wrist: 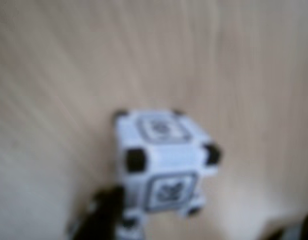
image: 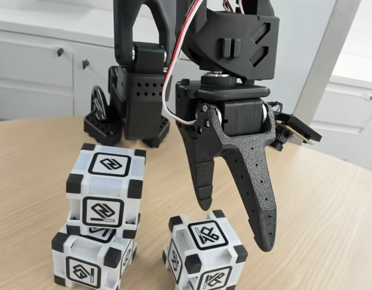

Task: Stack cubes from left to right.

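A light wooden table (image: 331, 205) fills the lower part of the fixed view, with white cabinets (image: 34, 66) behind it. A black robot arm (image: 234, 42) stands at the back of the table and reaches forward and down over it. Its gripper (image: 234, 226) points downward with the two fingers spread apart and holding nothing; the shorter finger (image: 201, 181) ends just above the back edge of a single cube, and the longer finger (image: 261, 205) hangs just beside that cube's right side, its tip about level with the cube's top. That single cube (image: 205, 254), white with black corner blocks and a black-framed symbol on each face, sits on the table at the bottom centre of the fixed view. To its left are two matching cubes, one stacked on the other: the top cube (image: 106, 190) rests on the bottom cube (image: 92, 263), turned slightly askew from it. The stack and the single cube stand near each other without touching. In the blurred wrist view, the single cube (wrist: 164, 160) sits on the wood grain just below the middle, with a dark finger (wrist: 101, 217) at its lower left corner.
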